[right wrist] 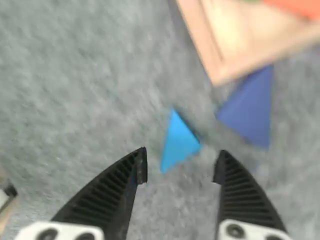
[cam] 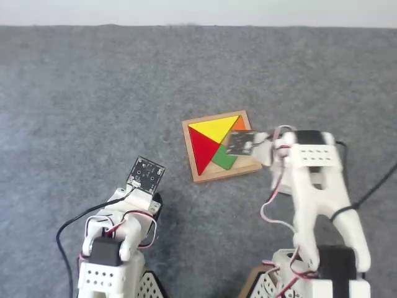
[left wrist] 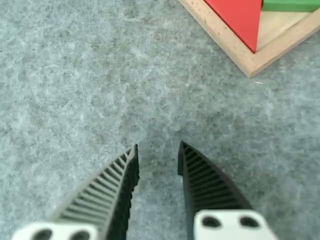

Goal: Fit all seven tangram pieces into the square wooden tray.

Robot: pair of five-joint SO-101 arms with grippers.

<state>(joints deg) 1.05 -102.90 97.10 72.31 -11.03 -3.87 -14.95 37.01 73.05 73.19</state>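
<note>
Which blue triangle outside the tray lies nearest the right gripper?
The small light-blue triangle, just ahead of the right gripper; the darker blue triangle lies farther, by the wooden tray.

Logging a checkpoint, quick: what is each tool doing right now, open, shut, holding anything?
Left tool: open, holding nothing.
Right tool: open over the light blue triangle, not gripping it.

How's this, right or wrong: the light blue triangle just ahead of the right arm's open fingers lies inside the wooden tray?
Wrong: the light blue triangle lies on the mat outside the wooden tray, as the right wrist view shows. The rest holds.
</note>
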